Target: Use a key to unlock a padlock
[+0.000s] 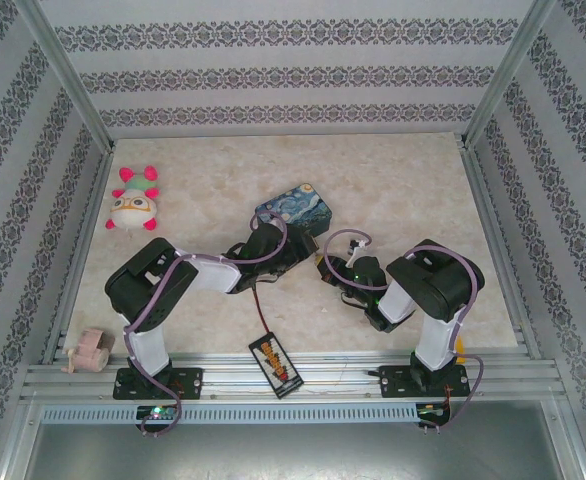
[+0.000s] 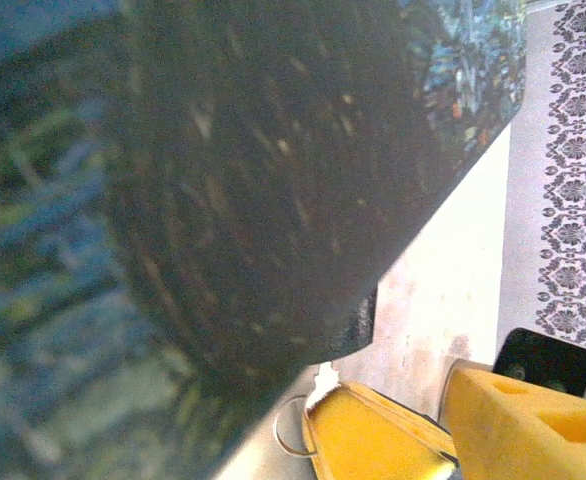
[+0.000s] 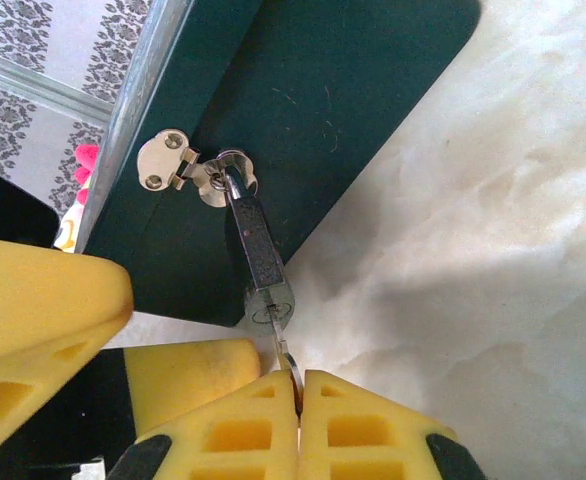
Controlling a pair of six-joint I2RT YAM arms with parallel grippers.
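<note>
The tiny dark padlock (image 3: pixel 256 245) hangs by its silvery shackle from the hasp (image 3: pixel 168 163) on the dark green side of the starry-night tin (image 1: pixel 295 210). A key (image 3: pixel 285 350) sits in its keyhole. My right gripper (image 3: pixel 299 395) is shut on the key's head, just in front of the tin (image 3: pixel 303 110). My left gripper (image 1: pixel 285 248) rests against the tin's near side, its yellow fingers (image 3: pixel 188 370) apart with the tin's corner between them. In the left wrist view the blurred tin (image 2: pixel 223 200) looms close, and a thin silvery ring (image 2: pixel 291 428) lies by my left gripper (image 2: pixel 403 390).
A flat black pack with an orange label (image 1: pixel 275 365) and a red wire lies at the near edge between the arm bases. A plush toy (image 1: pixel 133 200) sits far left. A small pink object (image 1: pixel 88 350) rests at the near left rail. Patterned walls enclose the table.
</note>
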